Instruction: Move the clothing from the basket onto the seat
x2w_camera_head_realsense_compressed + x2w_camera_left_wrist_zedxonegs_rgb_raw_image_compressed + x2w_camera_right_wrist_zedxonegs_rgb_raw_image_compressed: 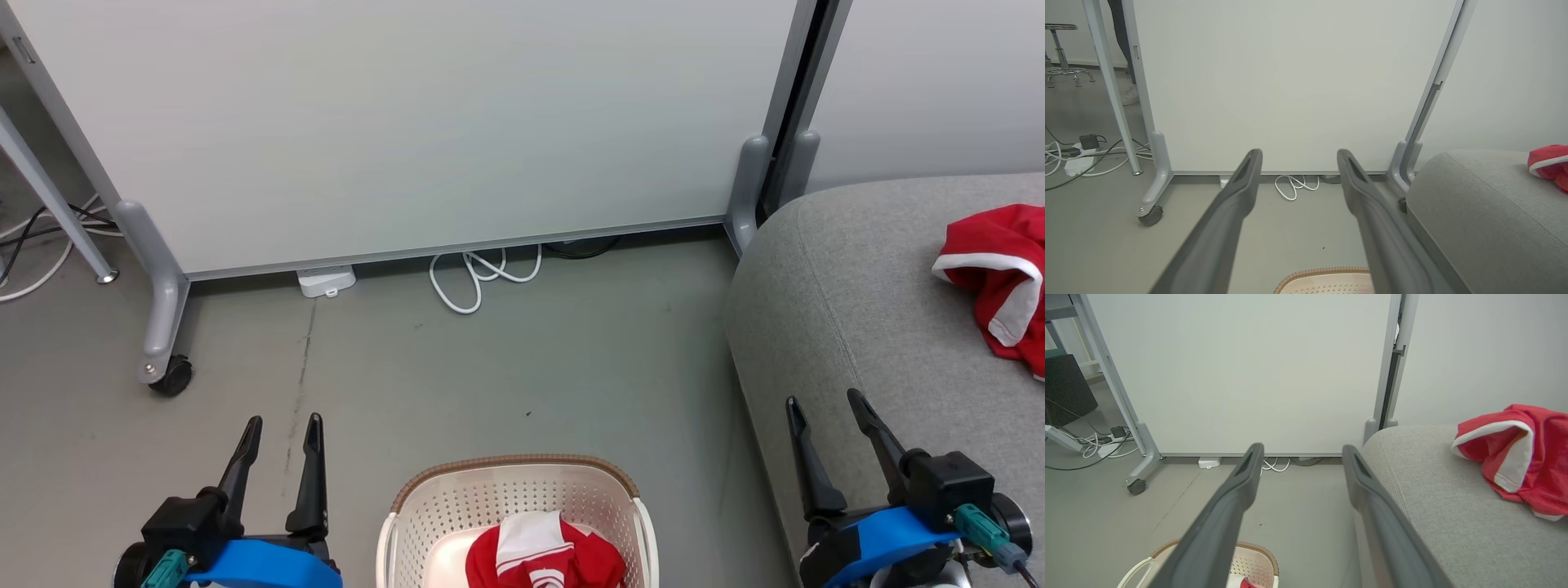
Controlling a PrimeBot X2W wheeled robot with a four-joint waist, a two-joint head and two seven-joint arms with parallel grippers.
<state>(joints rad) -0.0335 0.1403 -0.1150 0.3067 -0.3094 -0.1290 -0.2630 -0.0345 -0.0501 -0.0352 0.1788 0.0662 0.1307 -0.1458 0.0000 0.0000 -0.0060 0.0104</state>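
A tall white partition panel (408, 122) on a grey wheeled frame stands across the far side, its top cut off. Below it spreads the smooth grey floor (531, 367).

The large grey fabric-upholstered seat (857, 286) with a rounded corner runs out of the head view on the right, so its full extent cannot be made out.

The cream-white perforated plastic basket (514, 464) with a brown woven-look rim sits on the floor near the seat's left edge. Its near half is cut off at the bottom of the head view.

Inside it lies a crumpled red garment with white stripes (543, 555), bunched against the near side and only partly visible.

A second red garment with white trim (992, 261) lies rumpled on the seat, well back from the seat's left edge. Its right part is cropped in the head view.

The left claw (284, 420) hangs over the floor left of the basket, fingers spread apart and holding nothing. The right claw (820, 398) hangs at the seat's left edge, likewise spread and bare.

A looped white cable (482, 278) lies on the floor under the panel's lower edge.
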